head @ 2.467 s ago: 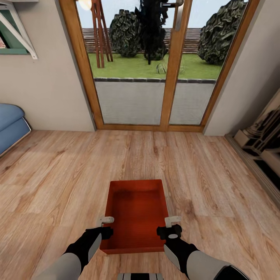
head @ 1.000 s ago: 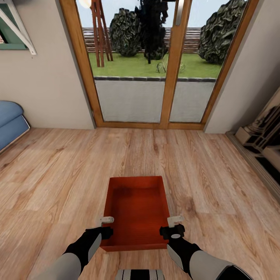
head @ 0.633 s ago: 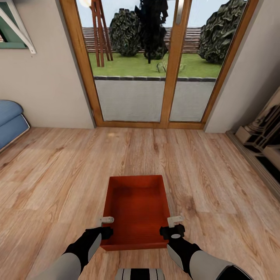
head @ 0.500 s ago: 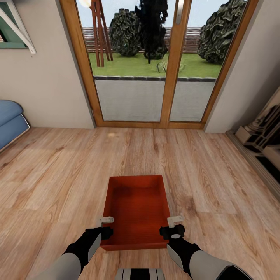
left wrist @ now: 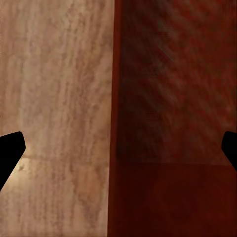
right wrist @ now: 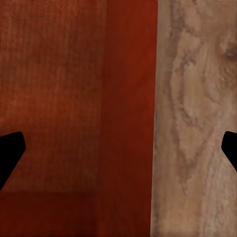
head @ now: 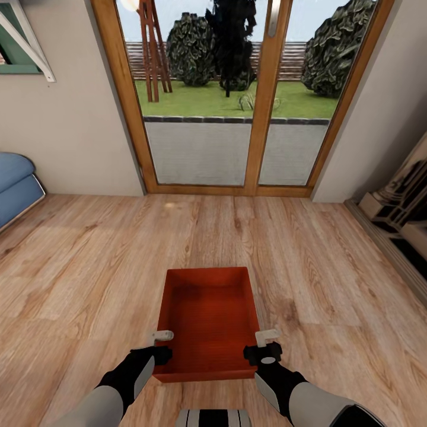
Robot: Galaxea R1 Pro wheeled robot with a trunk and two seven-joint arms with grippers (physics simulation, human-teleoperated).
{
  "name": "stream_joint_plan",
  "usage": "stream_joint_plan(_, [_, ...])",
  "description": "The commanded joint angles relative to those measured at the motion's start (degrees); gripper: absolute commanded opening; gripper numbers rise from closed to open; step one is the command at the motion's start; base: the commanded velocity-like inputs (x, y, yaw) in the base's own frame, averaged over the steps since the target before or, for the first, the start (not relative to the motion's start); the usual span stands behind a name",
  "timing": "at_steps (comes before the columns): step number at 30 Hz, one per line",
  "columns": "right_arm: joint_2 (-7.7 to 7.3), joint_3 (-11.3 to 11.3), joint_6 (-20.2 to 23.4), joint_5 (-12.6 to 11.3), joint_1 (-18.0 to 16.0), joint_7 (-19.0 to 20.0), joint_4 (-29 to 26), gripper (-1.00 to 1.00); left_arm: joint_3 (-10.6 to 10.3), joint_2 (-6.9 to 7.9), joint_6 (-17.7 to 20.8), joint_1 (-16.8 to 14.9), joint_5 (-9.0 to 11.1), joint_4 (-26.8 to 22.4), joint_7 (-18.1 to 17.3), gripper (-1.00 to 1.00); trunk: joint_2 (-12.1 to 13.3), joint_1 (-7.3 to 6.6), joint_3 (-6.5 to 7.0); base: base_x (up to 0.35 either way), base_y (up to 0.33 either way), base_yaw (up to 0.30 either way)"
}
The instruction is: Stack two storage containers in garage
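One storage container (head: pixel 209 323) sits on the living room's wood-plank floor (head: pixel 83 267), long axis pointing at the glass doors (head: pixel 231 95), right in front of the robot. The left gripper (head: pixel 161 344) straddles its left wall near the near corner, the right gripper (head: pixel 265 345) its right wall. In both wrist views the fingers are spread wide with the wall between them, not clamped, though whether any pad touches the wall is hard to tell. Looks like the pre-grasp stage: nothing lifted, nothing carried, garage stacking all still to do. Second bin not accounted for here. Room: open planks on all sides of the bin. Blue sofa (head: pixel 15 190) far left, fireplace surround (head: pixel 397 207) far right, doors and wall ahead, all well apart.
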Motion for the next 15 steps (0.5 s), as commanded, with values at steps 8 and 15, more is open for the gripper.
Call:
stream_joint_plan(8, [0.01, 0.44, -0.21, -0.60, -0.03, -0.18, 0.04, 1.00, 0.45, -0.06, 0.37, 0.00, -0.24, -0.18, 0.05, 1.00, -0.02, -0.01, -0.04, 0.011, 0.000, 0.000])
stream_joint_plan(15, [0.01, 0.44, -0.21, -0.59, -0.04, -0.18, 0.02, 1.00, 0.40, -0.06, 0.39, 0.00, -0.24, -0.19, 0.05, 1.00, -0.02, -0.01, -0.04, 0.186, 0.025, 0.000])
